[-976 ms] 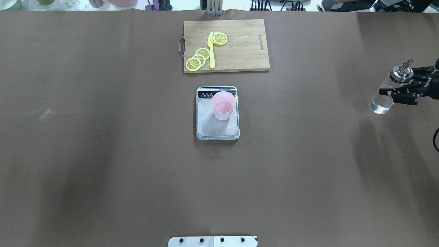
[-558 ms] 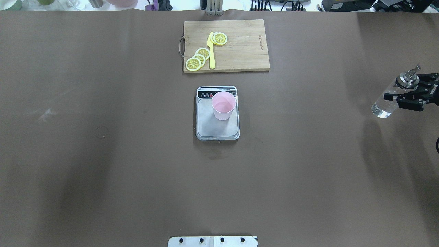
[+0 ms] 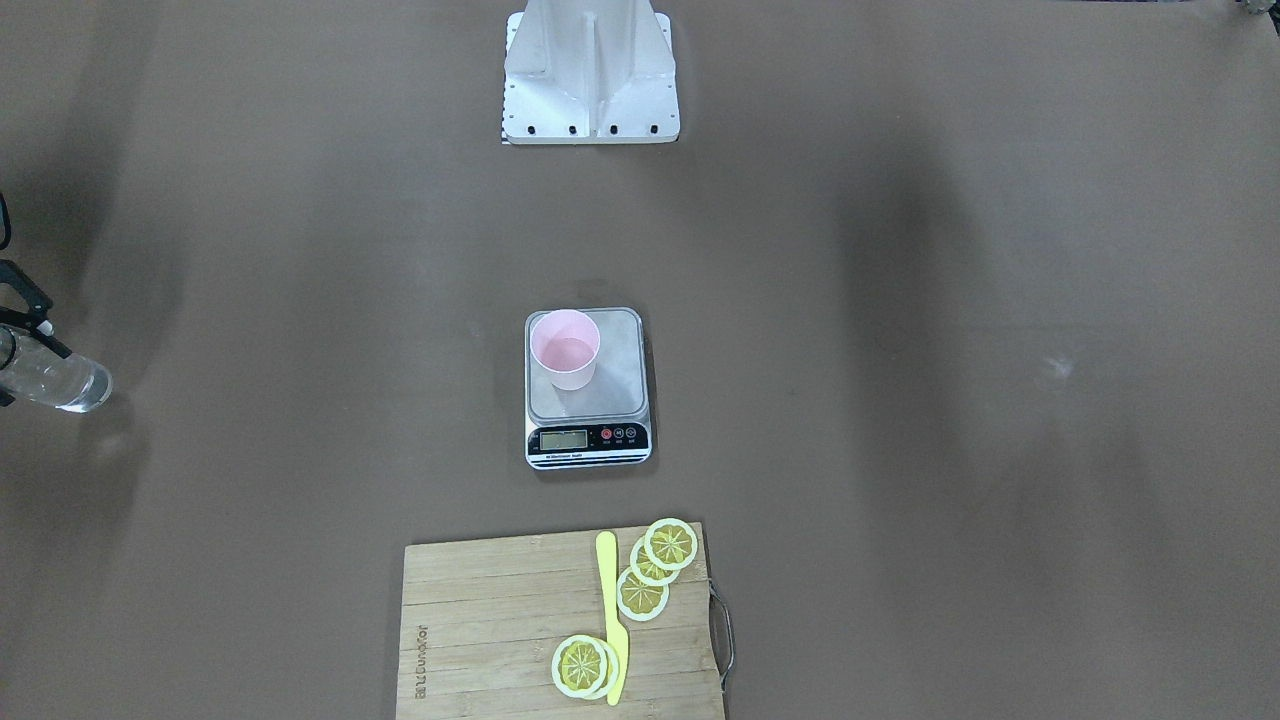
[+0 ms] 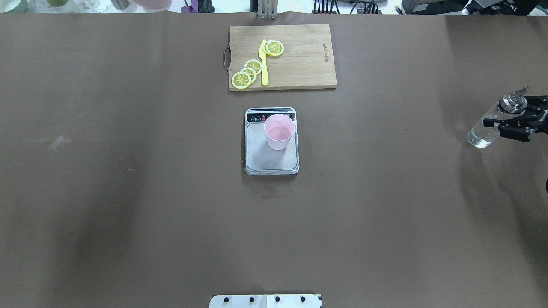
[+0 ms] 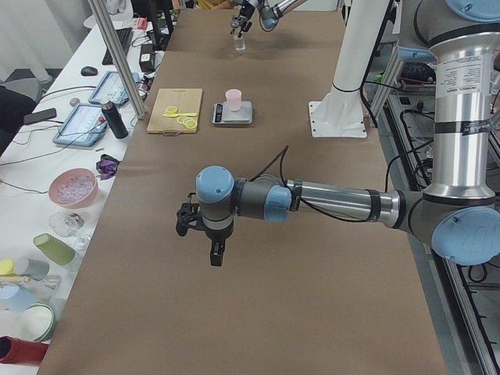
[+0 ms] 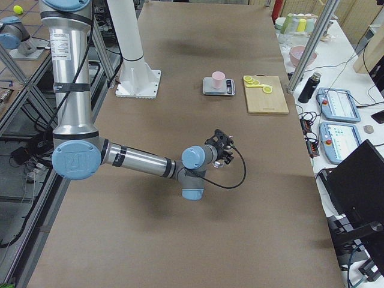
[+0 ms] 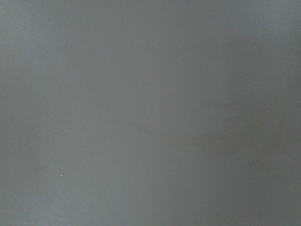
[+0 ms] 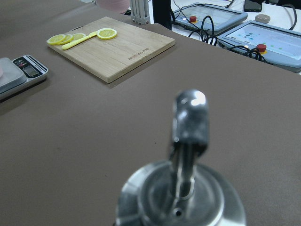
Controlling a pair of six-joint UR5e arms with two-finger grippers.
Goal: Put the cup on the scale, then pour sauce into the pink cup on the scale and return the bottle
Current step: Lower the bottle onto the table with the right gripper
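Note:
The pink cup [image 4: 279, 131] stands upright on the far part of the silver scale [image 4: 271, 160] at the table's middle, with a little clear liquid in it; both also show in the front view, the cup [image 3: 565, 348] on the scale [image 3: 615, 395]. My right gripper [image 4: 505, 119] is shut on the clear bottle [image 4: 481, 136] at the table's right edge, and the bottle stands nearly upright. Its silver spout [image 8: 190, 125] shows at the lower middle of the right wrist view. My left gripper [image 5: 211, 234] shows only in the exterior left view, so I cannot tell whether it is open or shut.
A bamboo cutting board [image 4: 299, 64] with lemon slices and a yellow knife [image 4: 263, 64] lies beyond the scale. The robot's base plate [image 4: 265, 300] sits at the near edge. Tablets and cables [image 8: 263, 33] lie off the table's far side.
My right gripper has carried the bottle further right and slightly toward the near edge. The cup and the scale have not moved.

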